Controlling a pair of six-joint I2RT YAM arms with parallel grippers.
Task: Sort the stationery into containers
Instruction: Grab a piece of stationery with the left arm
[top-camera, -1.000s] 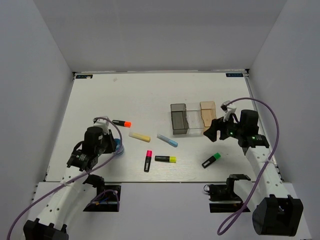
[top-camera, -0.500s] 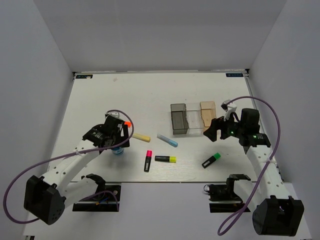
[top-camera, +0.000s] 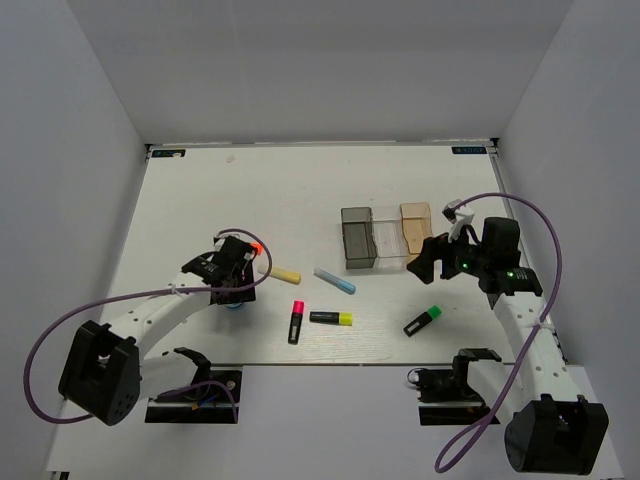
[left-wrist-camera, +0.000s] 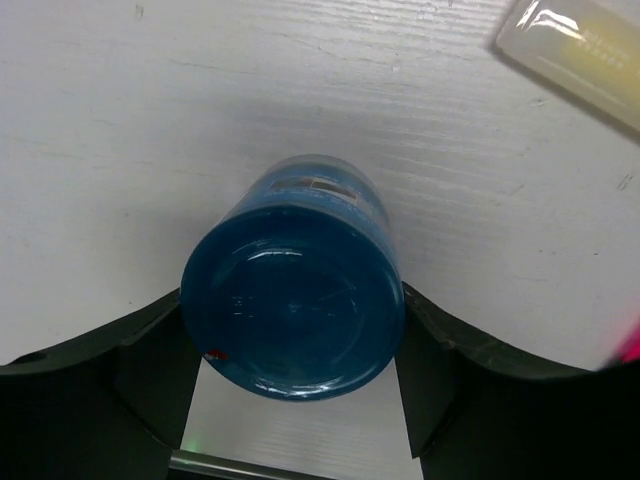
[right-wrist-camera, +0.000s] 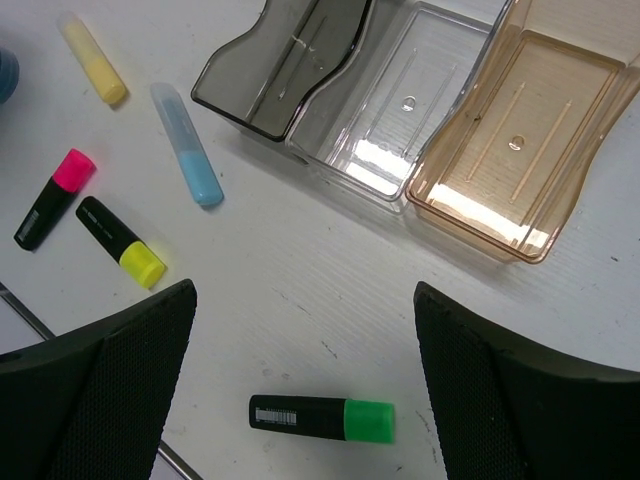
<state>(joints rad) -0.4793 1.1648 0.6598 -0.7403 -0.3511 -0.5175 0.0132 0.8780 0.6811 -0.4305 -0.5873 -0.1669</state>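
Note:
My left gripper (top-camera: 233, 288) is open, its fingers close on either side of the upright blue-topped container (left-wrist-camera: 292, 310) on the table. My right gripper (top-camera: 425, 258) is open and empty, above the green highlighter (right-wrist-camera: 322, 415) and just right of the bins. The dark grey bin (top-camera: 358, 238), clear bin (top-camera: 388, 238) and tan bin (top-camera: 415, 228) look empty. The pale yellow stick (top-camera: 283, 273), light blue stick (top-camera: 335, 281), pink highlighter (top-camera: 296, 321) and yellow highlighter (top-camera: 331, 318) lie between the arms. The orange highlighter (top-camera: 252, 247) shows partly behind the left arm.
White walls close the table on three sides. Cables loop beside each arm. The arm bases stand at the near edge.
My left arm has turned its gripper and lowered it over the blue-topped container, which has stayed about where it was. The right arm has not moved.

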